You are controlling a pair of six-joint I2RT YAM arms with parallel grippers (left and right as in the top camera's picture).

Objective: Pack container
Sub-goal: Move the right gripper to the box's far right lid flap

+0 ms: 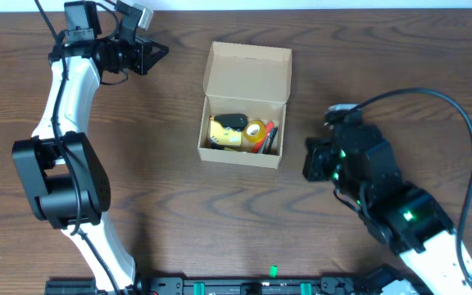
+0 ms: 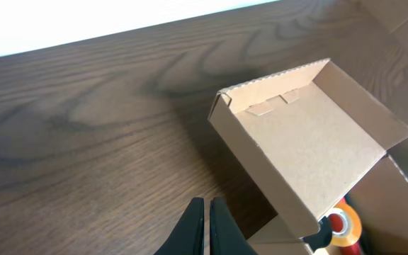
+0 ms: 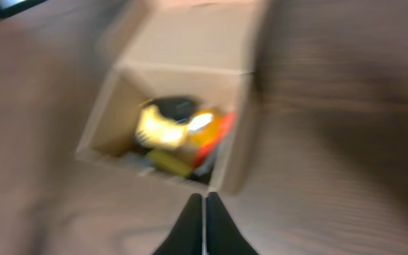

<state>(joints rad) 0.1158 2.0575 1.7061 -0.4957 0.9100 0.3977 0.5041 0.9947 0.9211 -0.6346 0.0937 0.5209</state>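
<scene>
The container [image 1: 244, 157], a tan cardboard box, sits open at the table's middle with its flap lid [image 1: 248, 72] standing up at the far side. Inside lie a yellow item [image 1: 224, 135], a black item [image 1: 234, 121], a tape roll [image 1: 255, 129] and red-orange pieces [image 1: 269, 135]. My left gripper [image 1: 158, 51] is shut and empty, at the far left, apart from the lid [image 2: 310, 142]. My right gripper [image 1: 308, 160] is shut and empty, just right of the box. The blurred right wrist view shows the box [image 3: 239, 142] ahead of the shut jaws [image 3: 204, 200].
The dark wood table [image 1: 179, 221] surrounds the box. A black rail with green clips [image 1: 273, 285] runs along the front edge. The left arm [image 1: 64, 106] stands at the left; the right arm and its cable [image 1: 408, 213] occupy the front right.
</scene>
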